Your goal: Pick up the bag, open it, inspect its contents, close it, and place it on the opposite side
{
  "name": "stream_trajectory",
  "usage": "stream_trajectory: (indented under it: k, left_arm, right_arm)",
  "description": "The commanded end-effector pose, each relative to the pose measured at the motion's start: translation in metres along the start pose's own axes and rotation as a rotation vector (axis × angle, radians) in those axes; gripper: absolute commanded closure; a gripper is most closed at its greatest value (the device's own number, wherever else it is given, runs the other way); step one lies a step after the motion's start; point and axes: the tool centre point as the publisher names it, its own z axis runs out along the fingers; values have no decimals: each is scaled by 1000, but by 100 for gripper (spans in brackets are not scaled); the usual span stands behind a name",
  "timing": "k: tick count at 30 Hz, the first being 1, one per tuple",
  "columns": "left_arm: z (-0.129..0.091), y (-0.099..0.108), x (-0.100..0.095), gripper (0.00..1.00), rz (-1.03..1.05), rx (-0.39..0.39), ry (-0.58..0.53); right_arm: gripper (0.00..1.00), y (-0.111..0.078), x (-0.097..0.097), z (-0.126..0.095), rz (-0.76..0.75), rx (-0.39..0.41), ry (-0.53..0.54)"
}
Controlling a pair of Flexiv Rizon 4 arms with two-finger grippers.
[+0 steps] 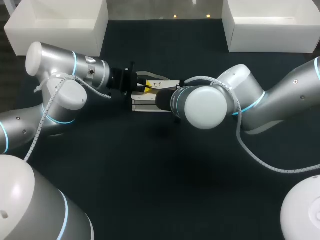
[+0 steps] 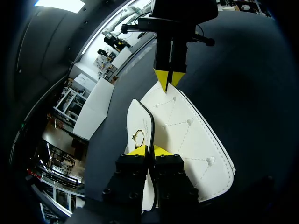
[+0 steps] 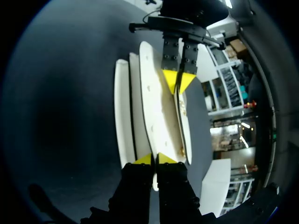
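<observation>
A white quilted bag (image 1: 150, 102) with a dark-edged flap is held between my two arms over the middle of the dark table. My left gripper (image 2: 148, 150) is shut on one end of the bag (image 2: 187, 135), pinching the flap's edge. My right gripper (image 3: 154, 158) is shut on the opposite end of the bag (image 3: 149, 107). In the left wrist view the right gripper (image 2: 169, 80) shows ahead, its yellow tips together on the bag's far tip. In the head view my right arm's wrist (image 1: 200, 105) covers its own fingers; the left gripper (image 1: 144, 87) shows yellow at the bag.
Two white open boxes stand at the back of the table, one at the left (image 1: 60, 25) and one at the right (image 1: 270, 25). Dark table surface (image 1: 160, 175) spreads in front of the arms.
</observation>
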Motion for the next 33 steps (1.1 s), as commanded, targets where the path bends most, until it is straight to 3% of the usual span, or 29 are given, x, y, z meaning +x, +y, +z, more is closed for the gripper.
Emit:
stream_trajectory:
  k: [1, 9, 15, 24, 33]
  left_arm:
    - [1, 1, 5, 100, 17, 8, -6]
    - [-2, 1, 7, 100, 88, 24, -2]
    - [2, 13, 4, 100, 62, 3, -19]
    - [0, -6, 7, 100, 126, 37, 18]
    - [1, -13, 9, 100, 156, 15, 48]
  right_arm:
    - [100, -3, 3, 3, 1, -23, -178]
    - [100, -3, 3, 3, 1, -23, -178]
    - [100, -3, 3, 3, 1, -23, -178]
    - [100, -3, 3, 3, 1, -23, -178]
    - [100, -3, 3, 3, 1, -23, -178]
